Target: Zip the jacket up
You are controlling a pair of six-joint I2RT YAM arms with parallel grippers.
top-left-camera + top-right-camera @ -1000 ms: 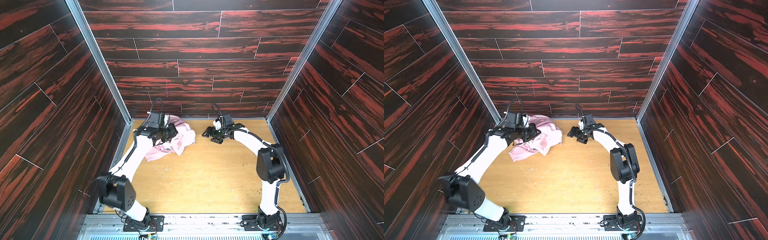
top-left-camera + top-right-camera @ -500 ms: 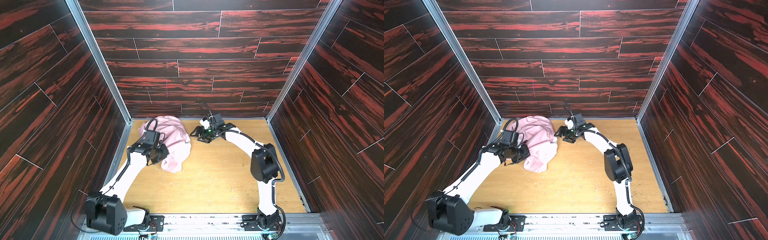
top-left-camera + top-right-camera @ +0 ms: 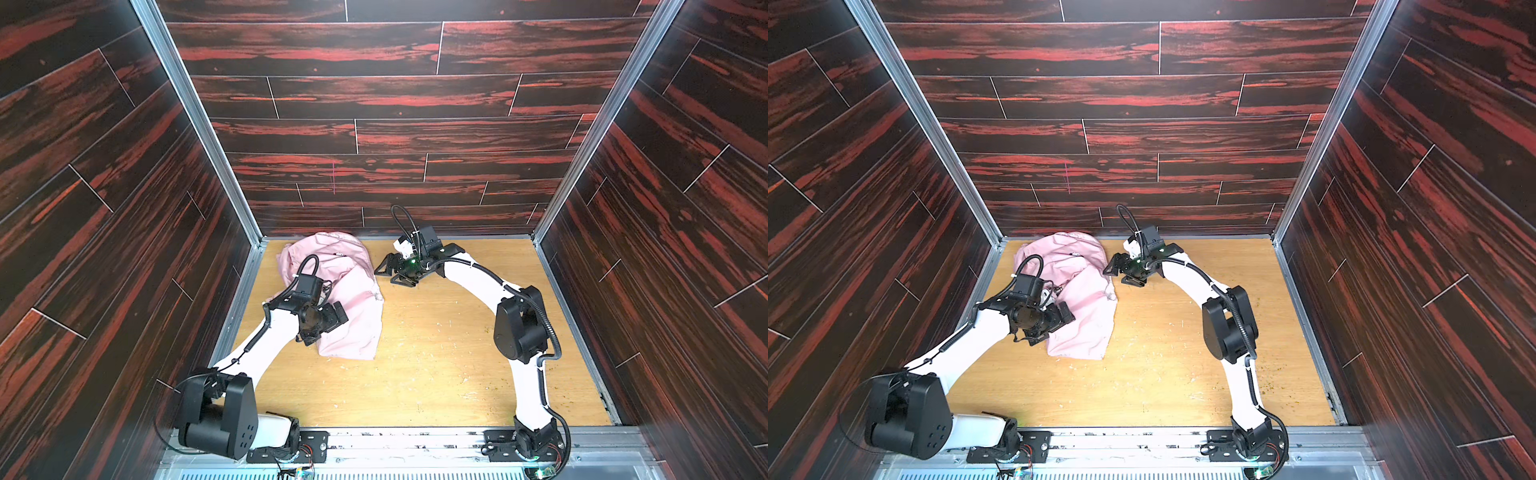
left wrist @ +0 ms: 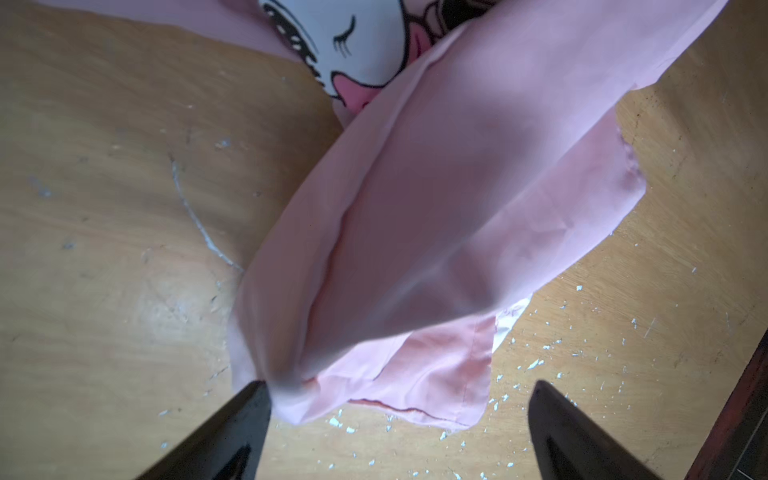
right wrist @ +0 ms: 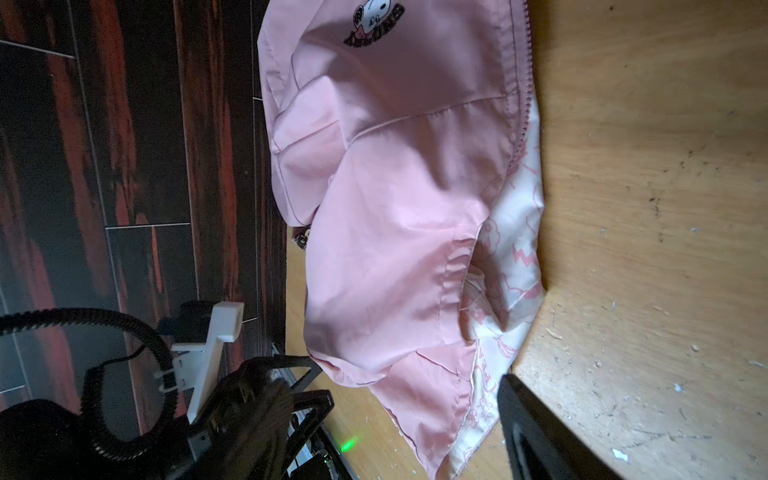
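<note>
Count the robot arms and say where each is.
2. The left arm bends over the pink jacket's left side; the right arm reaches to the back, just right of it. Neither is hidden.

The light pink jacket (image 3: pixel 361 299) (image 3: pixel 1096 303) lies rumpled and folded over itself at about eleven o'clock in both top views, one end trailing toward six. Its zipper teeth (image 5: pixel 524 104) edge an open front; the chest logo (image 5: pixel 376 23) faces up.

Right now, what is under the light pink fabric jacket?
Only the scratched tan wooden tabletop shows around the light pink fabric jacket. Its white printed lining peeks out beneath the pink front. Anything else is covered.
</note>
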